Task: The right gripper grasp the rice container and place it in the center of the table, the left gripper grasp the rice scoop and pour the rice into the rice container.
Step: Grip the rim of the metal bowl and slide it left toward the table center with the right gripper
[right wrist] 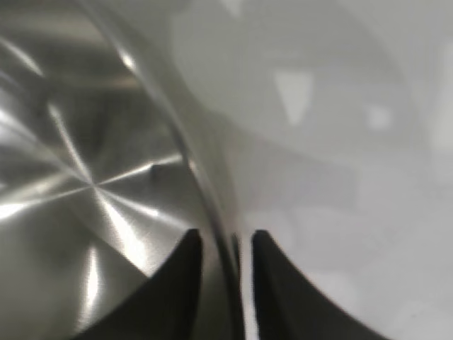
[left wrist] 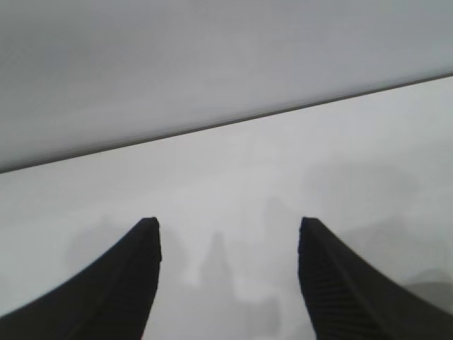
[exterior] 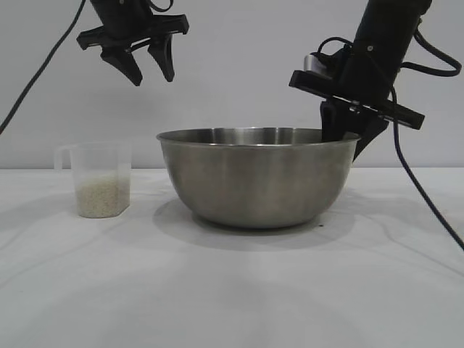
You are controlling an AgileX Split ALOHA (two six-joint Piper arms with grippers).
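Large round brushed stainless-steel bowl [exterior: 257, 177]: mid-table on the plain white tabletop [exterior: 232, 290]. Right wrist view alone shows its thin rim passing between the black right gripper's [right wrist: 225, 244] fingers with slight gaps either side; the exterior view hides that contact.

Right arm: angled steeply down at the bowl's right rim.

Black left gripper [exterior: 148, 65]: raised, fingers spread, empty.

Small translucent plastic scoop [exterior: 101, 180]: holding off-white rice [exterior: 103, 196], nearer the left edge.

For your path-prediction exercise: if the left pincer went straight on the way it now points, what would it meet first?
Probably the bare table. The left pincer hangs open and angled downward, with only white tabletop ahead in its wrist view. The rice scoop and the rice container seem off that line, though depth is unclear.
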